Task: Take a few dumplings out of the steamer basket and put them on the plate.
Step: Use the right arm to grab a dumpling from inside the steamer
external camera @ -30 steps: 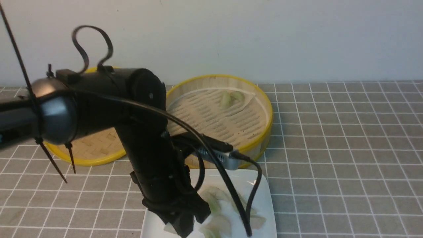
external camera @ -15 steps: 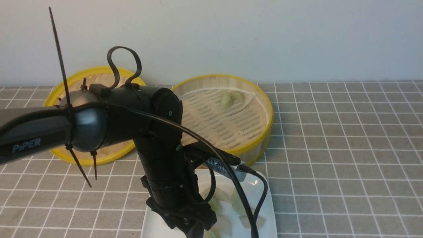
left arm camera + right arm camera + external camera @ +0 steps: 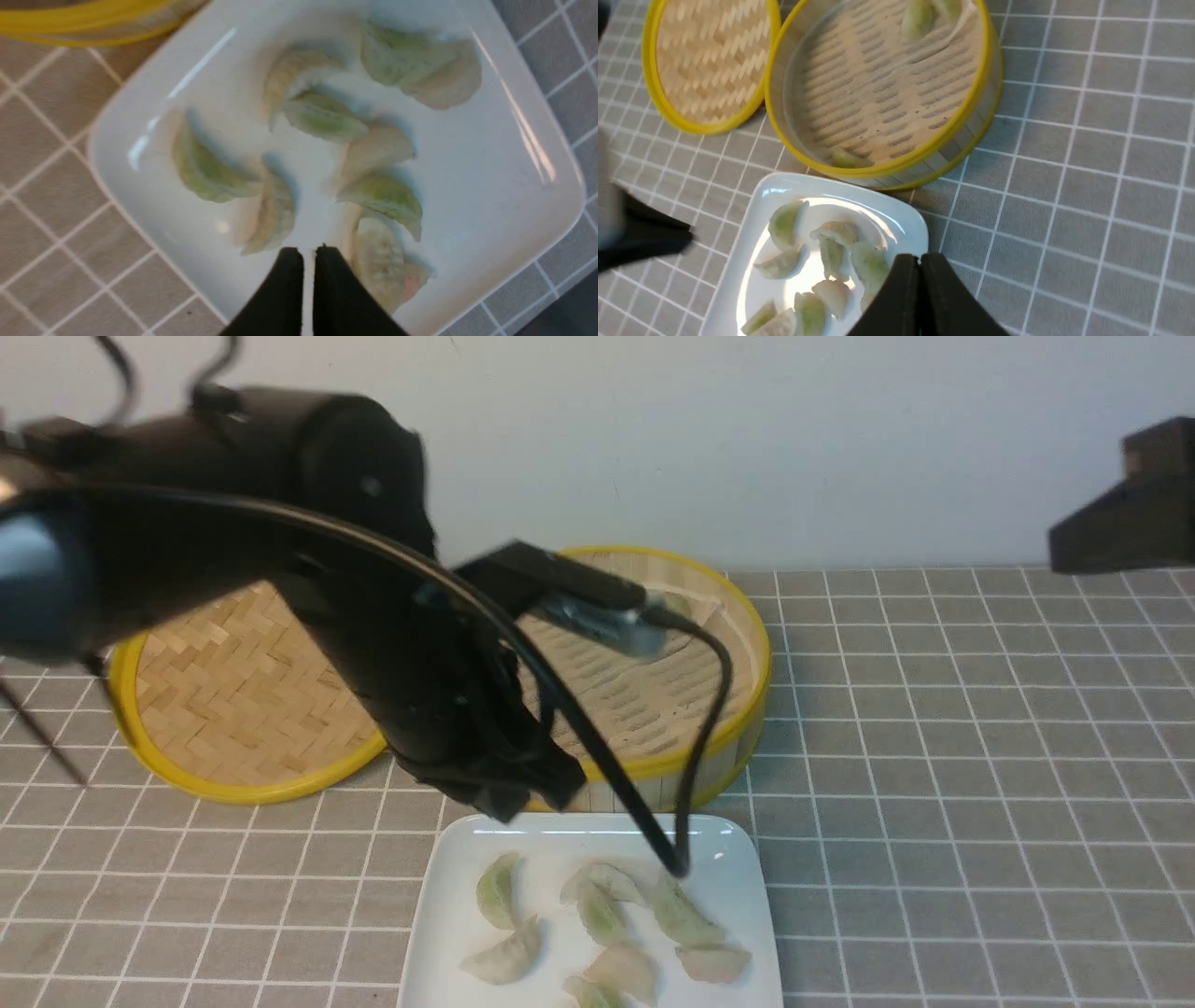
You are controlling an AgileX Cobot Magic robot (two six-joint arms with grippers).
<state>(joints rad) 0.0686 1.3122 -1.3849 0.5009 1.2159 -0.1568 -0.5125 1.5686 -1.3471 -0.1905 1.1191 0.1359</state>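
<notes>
Steamer basket: round bamboo, yellow-rimmed, with a slotted pale liner; sits just behind the plate.
Plate: glossy white rounded square on the grey grid cloth.
Left gripper: jaws pressed together, empty, poised above the plate and clear of its dumplings.
Right gripper: jaws closed on nothing, high beside the plate.
Dumplings: pale green-white pleated crescents clustered on the plate; at least three lie in the basket behind it.

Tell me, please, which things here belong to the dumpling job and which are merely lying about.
Job in hand: dumplings, steamer basket, plate.
Lying about: woven lid, checked tablecloth.
</notes>
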